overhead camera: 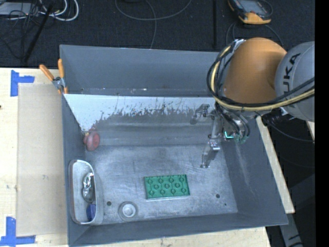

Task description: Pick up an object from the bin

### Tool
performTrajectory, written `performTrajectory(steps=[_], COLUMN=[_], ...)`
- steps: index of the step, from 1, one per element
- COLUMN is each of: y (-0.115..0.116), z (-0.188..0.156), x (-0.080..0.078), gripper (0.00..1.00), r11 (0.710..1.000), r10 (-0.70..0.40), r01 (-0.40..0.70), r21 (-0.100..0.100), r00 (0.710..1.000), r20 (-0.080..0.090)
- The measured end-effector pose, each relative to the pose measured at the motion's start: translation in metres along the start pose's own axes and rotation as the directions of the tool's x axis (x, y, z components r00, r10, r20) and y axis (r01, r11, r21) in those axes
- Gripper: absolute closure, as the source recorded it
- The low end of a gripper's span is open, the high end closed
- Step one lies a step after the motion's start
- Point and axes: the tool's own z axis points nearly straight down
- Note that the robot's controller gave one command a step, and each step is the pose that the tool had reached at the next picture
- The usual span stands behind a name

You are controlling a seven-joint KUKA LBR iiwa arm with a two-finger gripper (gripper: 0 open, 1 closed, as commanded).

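**Gripper** (206, 162): hangs from the wrist into the right half of the bin, at the end of a slim metal stem that points down and slightly to the left. Its tip is over bare floor, just inside the foot of the right wall. How far open it is cannot be told from this view, nor whether it has hold of anything.

**Wrist and arm:** a small green light glows at the wrist. Above it sits a rounded orange cover (252, 68) ringed by black and yellow cables (218, 81), and the grey arm enters from the right.

**Bin** (154, 76): grey metal with sloping walls and a scuffed floor. A pale band runs along the foot of the far wall.

**Contents, nearest the gripper first:**
1. Green studded plate (166, 186): a flat rectangular building-block piece lying at the lower middle of the floor. It is the nearest thing to the gripper, below and to its left, and apart from it.
2. Small round clear cap (127, 209): near the front wall, left of the plate and not touching it.
3. Clear oval tray (73, 189): in the front left corner, lying along the left wall. It holds a shiny metal piece (88, 186) and, below that, a blue piece (91, 210).
4. Pink rounded lump (92, 140): against the left wall, beyond the tray and well apart from the gripper.
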Motion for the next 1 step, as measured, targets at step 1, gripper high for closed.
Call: performTrajectory(steps=[1], y=[0.0129], z=[0.1301], x=[0.0627], gripper=[0.0], r11=[0.983], r10=[-0.185], r01=[0.185], r21=[0.003], r00=[0.983], r20=[0.015])
